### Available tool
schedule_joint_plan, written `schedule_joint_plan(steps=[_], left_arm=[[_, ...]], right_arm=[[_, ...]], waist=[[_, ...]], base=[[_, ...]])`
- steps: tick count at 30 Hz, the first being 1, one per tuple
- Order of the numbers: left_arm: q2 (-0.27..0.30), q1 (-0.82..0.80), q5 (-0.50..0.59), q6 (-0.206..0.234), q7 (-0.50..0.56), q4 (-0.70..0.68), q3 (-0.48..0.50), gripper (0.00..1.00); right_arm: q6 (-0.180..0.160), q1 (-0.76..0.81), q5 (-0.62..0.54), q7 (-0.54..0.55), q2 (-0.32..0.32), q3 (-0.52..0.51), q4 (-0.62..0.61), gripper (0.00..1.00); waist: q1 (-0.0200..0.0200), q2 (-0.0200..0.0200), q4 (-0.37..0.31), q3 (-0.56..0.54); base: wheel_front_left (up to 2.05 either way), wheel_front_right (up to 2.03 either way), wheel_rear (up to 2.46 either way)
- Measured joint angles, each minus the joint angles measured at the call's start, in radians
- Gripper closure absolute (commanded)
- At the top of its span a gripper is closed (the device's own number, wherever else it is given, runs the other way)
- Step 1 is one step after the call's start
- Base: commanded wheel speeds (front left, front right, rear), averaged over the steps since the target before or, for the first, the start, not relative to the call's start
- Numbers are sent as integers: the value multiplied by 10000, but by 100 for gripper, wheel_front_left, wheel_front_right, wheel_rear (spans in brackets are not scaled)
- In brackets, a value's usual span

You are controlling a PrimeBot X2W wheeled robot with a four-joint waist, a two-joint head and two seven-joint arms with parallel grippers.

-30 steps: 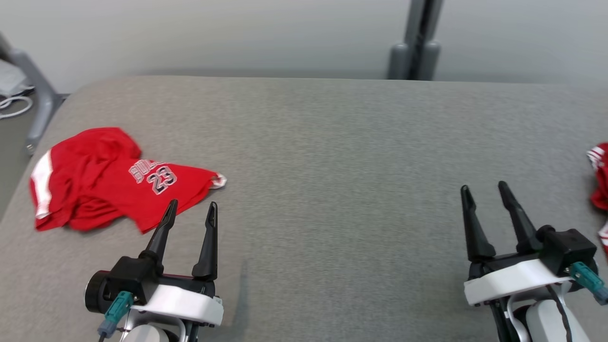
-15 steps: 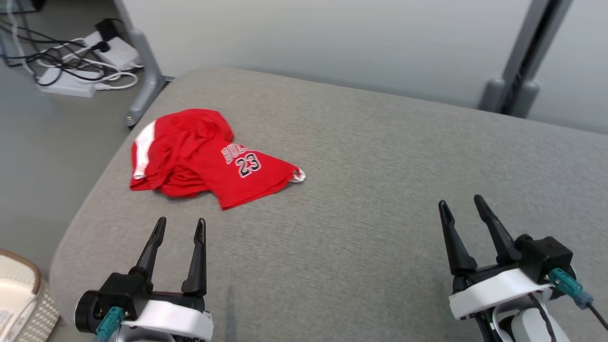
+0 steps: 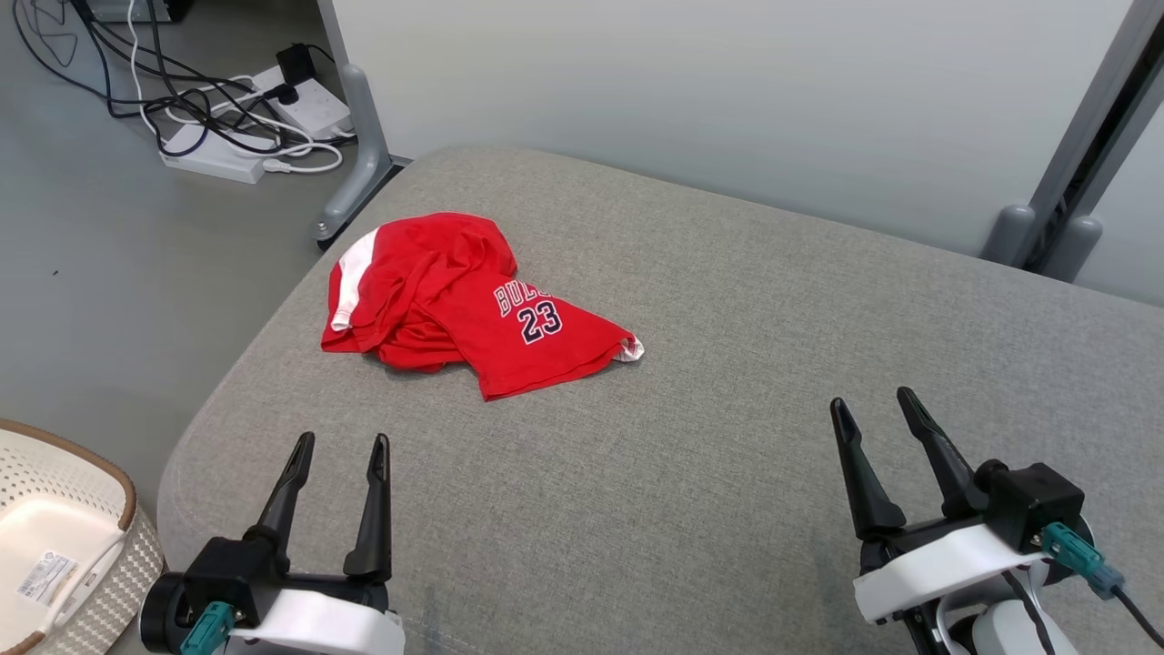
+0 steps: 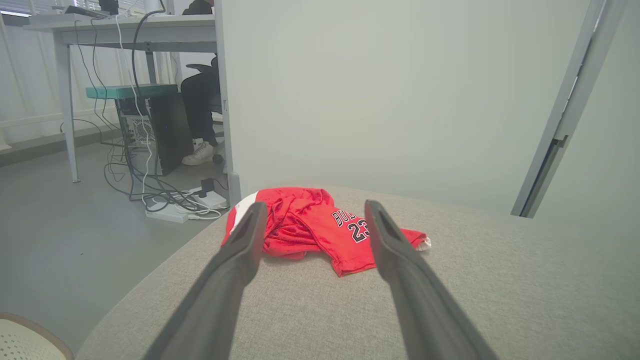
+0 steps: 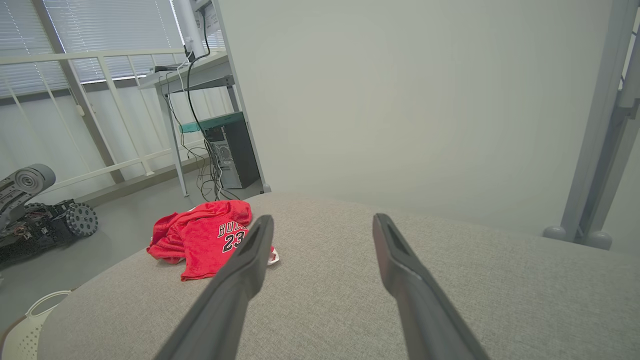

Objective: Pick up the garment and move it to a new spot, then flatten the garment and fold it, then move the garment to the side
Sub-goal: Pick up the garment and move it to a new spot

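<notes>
The red jersey (image 3: 473, 305) lies crumpled on the far left part of the grey padded surface (image 3: 727, 428), close to its left edge. Both grippers hover empty over the near side with their fingers spread wide. The jersey lies ahead of the left gripper (image 3: 343, 438) and a little to its right. The right gripper (image 3: 870, 398) is well apart from it, with the jersey off to its far left. The heap's long axis runs from a bunched, white-striped end at far left to a loose hem corner at near right. The left arm looks to have the shorter reach.

Open cushion (image 3: 727, 382) stretches between left claw (image 3: 344, 439) and garment (image 3: 459, 305).
</notes>
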Motion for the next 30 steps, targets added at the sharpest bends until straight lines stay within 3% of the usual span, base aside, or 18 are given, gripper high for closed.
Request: schedule_joint_plan(steps=[23,27,30], left_arm=[[8,-247,-771,276,0,48,188,0],[2,-849,-1172,148,0,384,374,0],[-6,-1521,-867,-130,-2,872,483,0]], right_arm=[[0,-238,-268,2,-293,-21,-79,0],[0,-545,-372,4,-600,13,-299,0],[0,-772,-510,136,-769,-67,-644,0]], waist=[[0,0,-22,536],[0,0,-162,1070],[0,0,-299,1527]], base=[[0,0,0],[0,0,0],[0,0,0]])
